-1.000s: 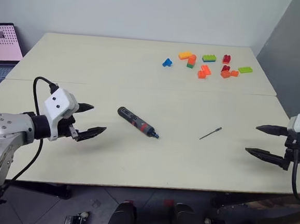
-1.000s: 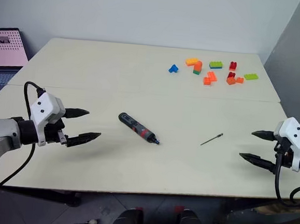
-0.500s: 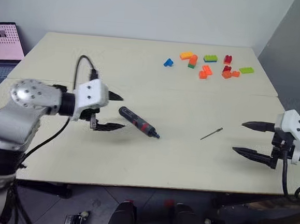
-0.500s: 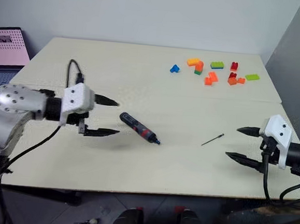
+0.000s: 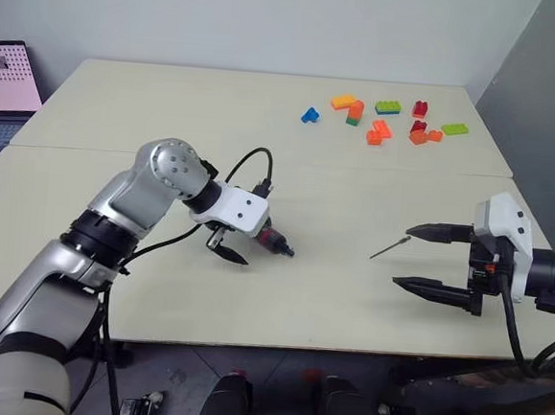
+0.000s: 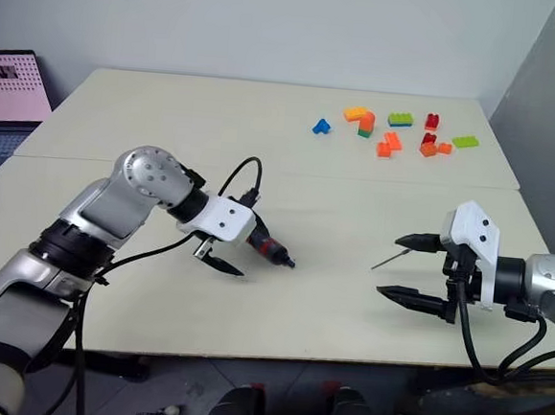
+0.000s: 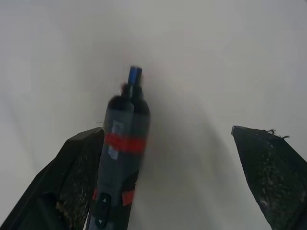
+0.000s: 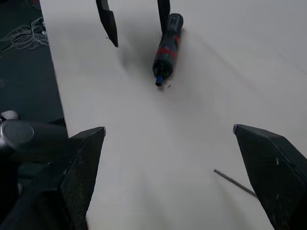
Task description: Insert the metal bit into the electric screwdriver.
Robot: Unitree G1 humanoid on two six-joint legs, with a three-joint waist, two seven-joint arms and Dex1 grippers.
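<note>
Two grippers over a pale table (image 5: pixel 108 281), both with jaws spread wide, nothing held. Far left edge: laptop (image 5: pixel 3 85) with pink screen, off the table. Left gripper (image 5: pixel 239 242) pointing down over the rear end of the electric screwdriver (image 5: pixel 273 243); one black finger shows on the near side of the tool, the other is hidden behind the white wrist housing. In the left wrist view the screwdriver (image 7: pixel 120 153) lies between the two fingers, right beside one finger (image 7: pixel 72 182) (cannot tell whether it touches), well apart from the other finger; blue tip points away from the wrist. Screwdriver lies flat on table, middle area, red band visible, blue tip toward the right. Metal bit (image 5: pixel 390 247) lies flat on table right of the screwdriver, well apart from it, slanted. Right gripper (image 5: pixel 425 260) hovers near the table's right edge, fingers pointing left toward the bit; upper fingertip just beside the bit's far end, not touching as far as can be told. Right wrist view shows the bit (image 8: pixel 235 183) between its fingers, near one of them, and the screwdriver (image 8: pixel 167 48) farther off with the left gripper's fingers around it. Far right back of table: cluster of coloured toy bricks (image 5: pixel 385 120), a blue one (image 5: pixel 310 115) a bit left of the rest.
</note>
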